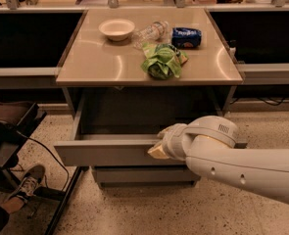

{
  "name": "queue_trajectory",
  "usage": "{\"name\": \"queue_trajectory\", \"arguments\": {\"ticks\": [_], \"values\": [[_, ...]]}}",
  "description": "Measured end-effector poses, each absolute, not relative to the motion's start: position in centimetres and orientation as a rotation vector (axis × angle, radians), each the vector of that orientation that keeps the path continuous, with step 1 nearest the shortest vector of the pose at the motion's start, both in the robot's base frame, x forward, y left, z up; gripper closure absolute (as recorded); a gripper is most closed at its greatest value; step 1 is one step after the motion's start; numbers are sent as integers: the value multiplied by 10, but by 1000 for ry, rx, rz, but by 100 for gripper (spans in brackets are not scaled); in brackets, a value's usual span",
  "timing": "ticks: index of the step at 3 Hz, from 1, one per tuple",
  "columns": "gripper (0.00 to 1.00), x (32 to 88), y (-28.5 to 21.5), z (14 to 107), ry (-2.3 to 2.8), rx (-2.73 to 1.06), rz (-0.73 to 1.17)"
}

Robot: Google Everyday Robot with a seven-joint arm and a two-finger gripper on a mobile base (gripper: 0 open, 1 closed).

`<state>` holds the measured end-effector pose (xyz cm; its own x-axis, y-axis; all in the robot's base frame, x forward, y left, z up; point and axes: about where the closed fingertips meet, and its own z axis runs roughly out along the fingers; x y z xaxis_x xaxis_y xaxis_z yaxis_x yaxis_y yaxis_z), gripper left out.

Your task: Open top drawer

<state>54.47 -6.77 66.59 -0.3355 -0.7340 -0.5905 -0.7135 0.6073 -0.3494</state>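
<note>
The drawer (102,153) sits under the counter (100,65), at 6 o'clock from its top. It already stands well out, with its dark inside open to view. The pincer (156,151) is at the top edge of the drawer front, a little toward 3 o'clock from the front's middle. The arm (242,168) reaches in from 4 o'clock. I cannot tell whether the pincer is wide or narrow, because the wrist hides it where it meets the front.

The step in hand looks like the last of the pull. To do it well, the pull should run straight toward 6 o'clock, level and in line with the drawer's sides. The hold is off centre, so any sideways drag toward 3 o'clock would likely skew the drawer and make it bind. A slow, even draw suits it better than a jerk. It should ease off as the drawer nears the end of its travel, so that nothing bangs or comes off.

The wrist should stay above the lower drawer (139,175) and not press down on the front. On the counter the bowl (116,28), bottle (152,32), blue can (186,37) and green bag (162,61) lie well apart from the pincer. A smooth pull should leave them alone. At 8 o'clock a cart (9,126) and a shoe (30,179) stand near the drawer's corner, so the pull should not swing that way.
</note>
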Motion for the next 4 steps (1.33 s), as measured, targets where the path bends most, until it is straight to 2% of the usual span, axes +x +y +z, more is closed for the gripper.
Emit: {"name": "queue_trajectory", "arguments": {"ticks": [4], "values": [[100, 528, -70, 668, 2094, -1134, -34]]}}
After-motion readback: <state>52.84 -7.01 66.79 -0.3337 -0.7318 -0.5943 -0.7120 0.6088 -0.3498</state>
